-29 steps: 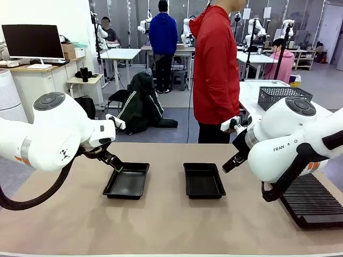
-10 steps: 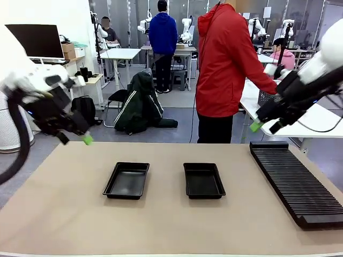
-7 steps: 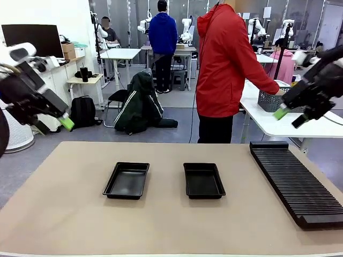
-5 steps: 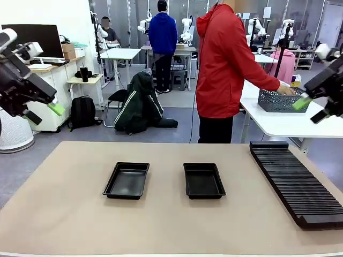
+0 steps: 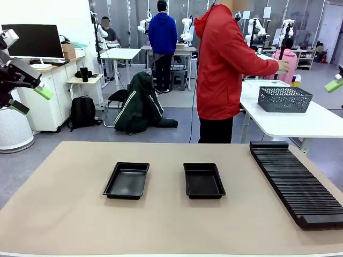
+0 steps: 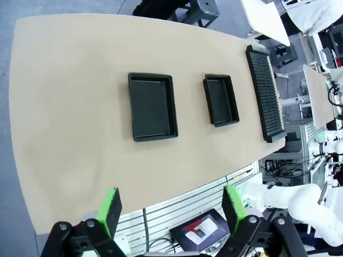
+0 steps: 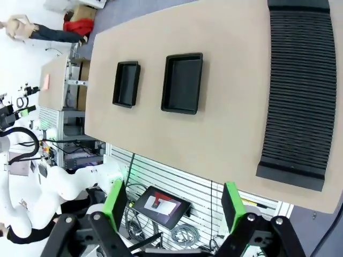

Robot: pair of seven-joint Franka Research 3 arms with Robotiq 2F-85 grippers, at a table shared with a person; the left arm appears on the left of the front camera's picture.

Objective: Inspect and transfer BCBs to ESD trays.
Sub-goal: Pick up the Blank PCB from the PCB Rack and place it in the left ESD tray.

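1. The left gripper [image 5: 29, 99] hangs high off the table's [image 5: 161, 225] left side, jaws wide, holding nothing.
2. The right gripper [image 7: 174, 206] hangs high at the right, jaws wide, holding nothing.
3. The left tray [image 5: 127, 182] and the right tray [image 5: 203, 182] lie side by side mid-table.

**Left wrist view: left pincer [image 6: 172, 202] above the table [image 6: 69, 107], jaws wide apart**

The green pads [image 6: 111, 210] rise from the bottom edge with nothing between them. Two black ESD trays lie on the tan table, side by side and apart, long sides parallel, both empty: the first ESD tray [image 6: 153, 106] near the middle, the second ESD tray [image 6: 221, 99] beyond it. A long black ribbed rack [image 6: 264, 92] lies beside the second tray, not touching it, near the table's end. Past the table's edge are a slatted panel [image 6: 161, 215], a small screen [image 6: 198, 231] and a white robot arm [image 6: 303, 203].
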